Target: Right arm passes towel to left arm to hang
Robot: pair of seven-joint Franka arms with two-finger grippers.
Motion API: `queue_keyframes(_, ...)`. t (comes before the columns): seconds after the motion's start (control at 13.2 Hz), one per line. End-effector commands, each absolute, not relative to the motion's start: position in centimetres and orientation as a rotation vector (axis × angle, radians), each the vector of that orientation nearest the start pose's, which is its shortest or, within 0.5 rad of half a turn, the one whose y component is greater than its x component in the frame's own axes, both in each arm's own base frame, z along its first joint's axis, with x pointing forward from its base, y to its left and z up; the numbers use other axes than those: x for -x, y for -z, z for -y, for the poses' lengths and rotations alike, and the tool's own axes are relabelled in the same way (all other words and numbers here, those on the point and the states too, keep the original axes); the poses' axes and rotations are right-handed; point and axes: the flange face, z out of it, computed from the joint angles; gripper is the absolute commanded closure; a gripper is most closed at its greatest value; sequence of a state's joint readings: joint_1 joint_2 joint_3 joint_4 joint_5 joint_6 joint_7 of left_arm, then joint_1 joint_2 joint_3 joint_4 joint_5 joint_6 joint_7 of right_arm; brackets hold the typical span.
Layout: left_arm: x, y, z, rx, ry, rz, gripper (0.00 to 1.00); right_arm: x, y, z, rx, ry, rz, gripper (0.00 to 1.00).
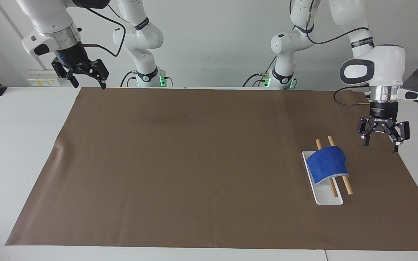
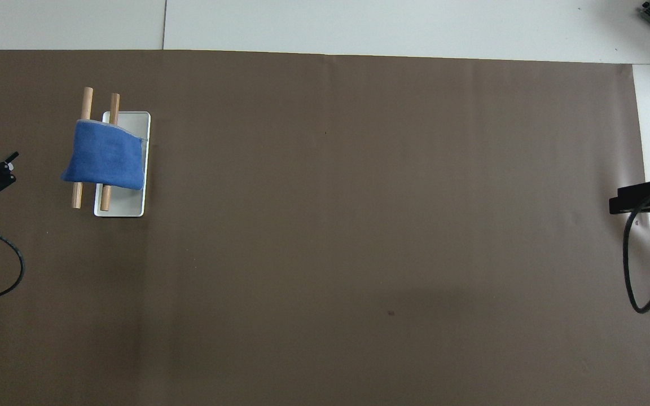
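Towel (image 1: 328,164) draped over two rods (image 1: 346,186) on a white base (image 1: 327,199). Left gripper (image 1: 382,139) released, raised beside it; right gripper (image 1: 85,78) released, waiting over the desk (image 1: 194,163) edge.

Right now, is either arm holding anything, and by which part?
Nothing is held. The left tool hangs open in the air beside the towel, which is draped over the two wooden rods. The right tool waits open, empty.

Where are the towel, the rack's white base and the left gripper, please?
towel (image 1: 328,164): facing view, top of the blue fold.
white base (image 1: 328,199): facing view, bare end of the tray.
left gripper (image 1: 380,144): facing view, between open fingertips.
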State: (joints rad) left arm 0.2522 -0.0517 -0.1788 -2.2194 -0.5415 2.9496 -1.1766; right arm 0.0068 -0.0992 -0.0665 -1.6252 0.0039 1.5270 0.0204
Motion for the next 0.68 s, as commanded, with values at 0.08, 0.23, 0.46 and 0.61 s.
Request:
queue_keyframes(0.08,-56.2,-51.2,-0.1,-1.907,-0.730,-1.471,0.00,-50.9,-64.9,3.7,3.139,-0.005,-0.137,0.00)
queue_keyframes(0.23,-55.6,-52.7,4.5,-1.957,-0.726,-1.352,0.00,-50.8,-64.8,3.7,3.138,-0.020,-0.137,0.00)
queue_keyframes(0.46,-54.5,-53.9,11.3,-2.127,-0.724,-1.132,0.00,-50.7,-64.7,4.1,3.138,-0.020,-0.139,0.00)
queue_keyframes(0.61,-54.4,-55.2,14.9,-2.299,-0.657,-0.989,0.00,-50.6,-64.7,4.2,3.139,-0.022,-0.137,0.00)
